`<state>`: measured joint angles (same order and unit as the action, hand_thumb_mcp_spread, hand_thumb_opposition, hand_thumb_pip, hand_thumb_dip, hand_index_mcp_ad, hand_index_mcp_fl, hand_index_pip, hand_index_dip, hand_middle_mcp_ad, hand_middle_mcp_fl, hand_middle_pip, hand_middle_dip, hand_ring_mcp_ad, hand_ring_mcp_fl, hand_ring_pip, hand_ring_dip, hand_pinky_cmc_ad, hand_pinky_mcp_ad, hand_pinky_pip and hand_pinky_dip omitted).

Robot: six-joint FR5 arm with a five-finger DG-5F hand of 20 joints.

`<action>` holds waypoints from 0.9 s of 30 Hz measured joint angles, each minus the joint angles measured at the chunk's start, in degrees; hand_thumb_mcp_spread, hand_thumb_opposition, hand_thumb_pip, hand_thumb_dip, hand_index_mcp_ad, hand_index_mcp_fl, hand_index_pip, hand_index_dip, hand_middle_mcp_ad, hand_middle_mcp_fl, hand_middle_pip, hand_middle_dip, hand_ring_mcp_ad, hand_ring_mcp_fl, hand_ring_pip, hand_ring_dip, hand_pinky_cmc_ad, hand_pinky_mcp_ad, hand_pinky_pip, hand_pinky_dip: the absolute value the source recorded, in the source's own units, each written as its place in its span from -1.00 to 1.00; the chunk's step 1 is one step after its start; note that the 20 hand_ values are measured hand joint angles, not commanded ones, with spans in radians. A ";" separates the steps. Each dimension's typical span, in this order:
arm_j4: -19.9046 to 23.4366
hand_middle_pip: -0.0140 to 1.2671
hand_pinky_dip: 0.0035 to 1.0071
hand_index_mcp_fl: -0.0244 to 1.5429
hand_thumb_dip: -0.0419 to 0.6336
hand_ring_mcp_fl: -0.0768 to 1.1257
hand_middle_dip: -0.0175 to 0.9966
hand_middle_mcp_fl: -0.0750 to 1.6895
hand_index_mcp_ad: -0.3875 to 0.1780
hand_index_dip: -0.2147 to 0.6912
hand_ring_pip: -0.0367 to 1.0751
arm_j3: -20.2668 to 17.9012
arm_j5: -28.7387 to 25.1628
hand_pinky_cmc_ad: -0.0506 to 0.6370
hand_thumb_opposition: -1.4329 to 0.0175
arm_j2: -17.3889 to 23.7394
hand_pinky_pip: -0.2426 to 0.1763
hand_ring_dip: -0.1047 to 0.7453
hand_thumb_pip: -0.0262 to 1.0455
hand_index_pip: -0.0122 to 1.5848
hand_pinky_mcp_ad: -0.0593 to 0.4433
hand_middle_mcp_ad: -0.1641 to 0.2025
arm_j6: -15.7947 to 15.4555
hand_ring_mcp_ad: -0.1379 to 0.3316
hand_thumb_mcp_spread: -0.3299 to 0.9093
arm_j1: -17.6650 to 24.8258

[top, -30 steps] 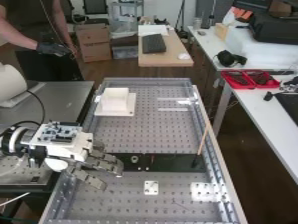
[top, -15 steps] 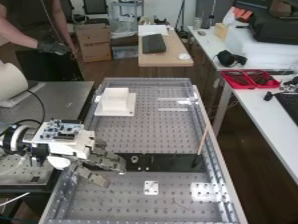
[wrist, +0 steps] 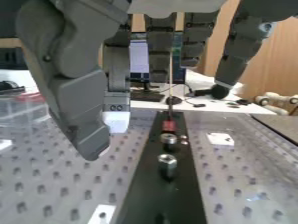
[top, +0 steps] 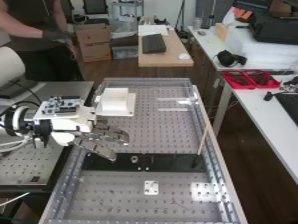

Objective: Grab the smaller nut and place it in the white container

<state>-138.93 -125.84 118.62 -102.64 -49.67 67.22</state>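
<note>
the hand [top: 100, 140] is held open, its fingers extended with a slight bend and gripping nothing, above the perforated plate [top: 149, 195]. on the black strip [top: 173, 162] sit one nut [wrist: 167, 161] and a second nut [wrist: 169, 138], clear of the fingers; which is the smaller i can't tell. the white container [top: 115, 102] sits farther up the plate.

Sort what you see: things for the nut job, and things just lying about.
For the job:
- nuts
- black strip under them
- white container
- fingers

Lying about:
- stick
- small white plate
- red tray
- cardboard boxes
</note>
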 joint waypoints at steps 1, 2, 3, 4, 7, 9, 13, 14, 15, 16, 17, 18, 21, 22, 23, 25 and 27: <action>-0.33 -0.77 -0.37 -0.46 -0.32 -0.82 -0.37 -0.67 -0.30 -0.44 -0.74 -0.13 0.60 0.17 -0.28 0.53 0.47 -0.38 0.13 0.93 0.49 0.25 0.20 0.07 0.33 0.85; -0.49 -0.77 -0.37 -0.46 -0.32 -0.81 -0.37 -0.67 -0.30 -0.44 -0.74 -0.18 0.91 0.17 -0.28 0.74 0.47 -0.38 0.13 0.93 0.47 0.25 0.29 0.06 0.33 1.28; -0.80 -0.77 -0.37 -0.46 -0.32 -0.79 -0.37 -0.67 -0.30 -0.44 -0.74 -0.29 1.62 0.17 -0.28 1.19 0.47 -0.38 0.13 0.93 0.49 0.25 0.50 0.06 0.33 2.31; -1.07 -0.77 -0.37 -0.46 -0.32 -0.79 -0.37 -0.67 -0.30 -0.44 -0.74 -0.38 2.36 0.17 -0.28 1.59 0.47 -0.38 0.13 0.93 0.49 0.27 0.73 0.06 0.33 3.39; -1.65 -0.77 -0.38 -0.46 -0.32 -0.79 -0.37 -0.67 -0.30 -0.44 -0.74 -0.44 4.13 0.17 -0.28 2.36 0.48 -0.38 0.13 0.92 0.47 0.24 1.33 0.07 0.33 6.21; -1.97 -0.77 -0.37 -0.46 -0.32 -0.79 -0.37 -0.67 -0.30 -0.44 -0.74 -0.41 5.29 0.17 -0.28 2.66 0.53 -0.38 0.13 0.92 0.49 0.25 1.71 0.06 0.33 8.03; -2.61 -0.77 -0.41 -0.46 -0.32 -0.79 -0.37 -0.67 -0.30 -0.44 -0.74 0.03 8.04 0.17 -0.28 2.86 0.55 -0.38 0.13 0.92 0.49 0.24 2.47 0.07 0.33 11.82; -2.73 -0.77 -0.41 -0.46 -0.32 -0.79 -0.37 -0.67 -0.30 -0.44 -0.74 0.20 8.57 0.17 -0.28 2.85 0.55 -0.38 0.13 0.92 0.47 0.24 2.62 0.06 0.33 12.56; -2.91 -0.77 -0.41 -0.46 -0.32 -0.79 -0.37 -0.67 -0.30 -0.44 -0.74 0.52 9.40 0.17 -0.28 2.78 0.55 -0.38 0.13 0.92 0.49 0.23 2.88 0.07 0.33 13.73; -3.04 -0.77 -0.40 -0.46 -0.32 -0.79 -0.37 -0.67 -0.30 -0.44 -0.74 0.80 10.00 0.17 -0.28 2.66 0.55 -0.38 0.13 0.92 0.49 0.23 3.07 0.07 0.33 14.60; -3.16 -0.77 -0.42 -0.46 -0.32 -0.79 -0.37 -0.67 -0.30 -0.44 -0.74 1.08 10.42 0.17 -0.28 2.51 0.55 -0.38 0.13 0.92 0.49 0.23 3.20 0.07 0.33 15.31; -3.35 -0.77 -0.42 -0.46 -0.32 -0.79 -0.37 -0.67 -0.30 -0.44 -0.74 1.53 10.94 0.18 -0.28 2.23 0.54 -0.38 0.13 0.92 0.49 0.22 3.35 0.05 0.33 16.27; -3.88 -0.77 -0.42 -0.46 -0.32 -0.79 -0.37 -0.67 -0.30 -0.44 -0.74 2.74 11.84 0.17 -0.28 1.31 0.54 -0.38 0.13 0.92 0.49 0.24 3.55 0.05 0.33 17.92; -4.10 -0.77 -0.44 -0.46 -0.32 -0.79 -0.37 -0.67 -0.30 -0.44 -0.74 3.23 12.09 0.18 -0.28 0.87 0.54 -0.38 0.13 0.92 0.49 0.24 3.61 0.05 0.33 18.50; -4.19 -0.77 -0.44 -0.46 -0.32 -0.79 -0.37 -0.67 -0.30 -0.44 -0.74 3.41 12.16 0.17 -0.28 0.69 0.54 -0.38 0.13 0.90 0.49 0.24 3.64 0.06 0.33 18.73; -4.39 -0.77 -0.44 -0.46 -0.32 -0.79 -0.37 -0.67 -0.30 -0.44 -0.74 4.03 12.35 0.17 -0.28 -0.01 0.54 -0.38 0.13 0.90 0.49 0.25 3.84 0.06 0.33 19.62; -4.45 -0.77 -0.44 -0.46 -0.32 -0.79 -0.37 -0.67 -0.30 -0.44 -0.74 4.34 12.39 0.17 -0.28 -0.39 0.54 -0.38 0.13 0.90 0.49 0.26 3.93 0.05 0.33 20.18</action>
<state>-143.38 -121.50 131.01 -103.03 -45.74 87.41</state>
